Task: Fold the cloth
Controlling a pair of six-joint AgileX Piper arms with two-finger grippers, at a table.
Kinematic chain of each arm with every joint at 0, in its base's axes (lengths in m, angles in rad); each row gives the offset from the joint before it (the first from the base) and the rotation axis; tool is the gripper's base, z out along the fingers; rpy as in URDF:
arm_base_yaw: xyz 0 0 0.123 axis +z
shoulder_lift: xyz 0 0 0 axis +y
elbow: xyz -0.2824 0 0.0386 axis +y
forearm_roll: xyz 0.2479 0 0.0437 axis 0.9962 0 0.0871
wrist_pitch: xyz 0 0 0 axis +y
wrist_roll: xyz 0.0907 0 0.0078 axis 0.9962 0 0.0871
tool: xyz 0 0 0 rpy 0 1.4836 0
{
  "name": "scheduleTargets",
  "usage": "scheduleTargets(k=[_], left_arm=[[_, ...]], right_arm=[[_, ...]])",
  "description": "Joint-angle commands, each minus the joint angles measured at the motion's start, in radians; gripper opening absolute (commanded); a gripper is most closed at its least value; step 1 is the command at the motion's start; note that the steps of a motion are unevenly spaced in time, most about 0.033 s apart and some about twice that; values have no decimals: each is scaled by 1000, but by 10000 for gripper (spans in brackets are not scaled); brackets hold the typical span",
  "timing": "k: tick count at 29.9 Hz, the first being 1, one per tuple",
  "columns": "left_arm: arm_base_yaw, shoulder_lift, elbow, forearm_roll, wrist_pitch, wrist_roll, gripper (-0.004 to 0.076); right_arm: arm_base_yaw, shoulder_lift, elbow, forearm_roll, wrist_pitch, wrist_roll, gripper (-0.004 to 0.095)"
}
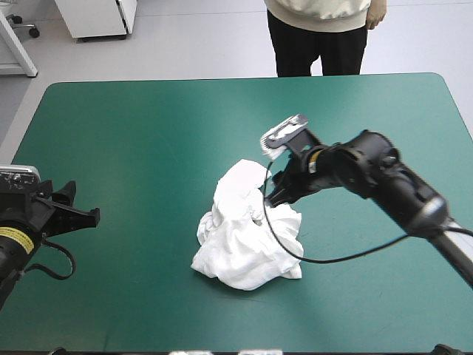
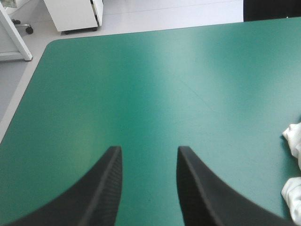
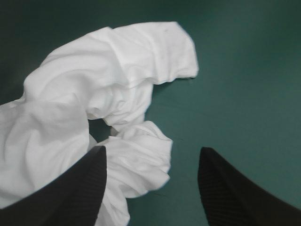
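**High view.** I see the T-shirt (image 1: 247,237) as a crumpled heap near the middle of the teal-green cover (image 1: 148,126). The right gripper (image 1: 270,198) is at the heap's far right part, and the left gripper (image 1: 85,205) is well apart, near the table's left edge.

**Left wrist view.** The left gripper (image 2: 148,150) has its black fingers spread over bare cover. A bit of the T-shirt (image 2: 294,136) lies off to one side.

**Right wrist view.** The right gripper (image 3: 153,150) has its fingers spread, with one over the heap and a fold of the T-shirt (image 3: 94,94) between them.

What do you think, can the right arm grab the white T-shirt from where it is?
Probably yes. The right gripper hangs open right over the crumpled T-shirt, with a fold lying between its fingers, and nothing sits in the way.
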Motion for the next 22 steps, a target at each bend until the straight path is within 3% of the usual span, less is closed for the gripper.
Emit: scheduleTargets(k=[1, 10, 13, 22], left_arm=[[-7, 38, -23, -30, -64, 16, 286], [-7, 253, -23, -332, -116, 229, 286], [-7, 332, -23, -388, -114, 277, 286], [-7, 582, -23, -734, -147, 560, 286]], right_arm=[[-66, -179, -32, -21, 25, 22, 550], [-146, -357, -32, -228, 201, 88, 550], [-146, -368, -32, -225, 247, 96, 550], [-146, -388, 44, -215, 246, 140, 550]])
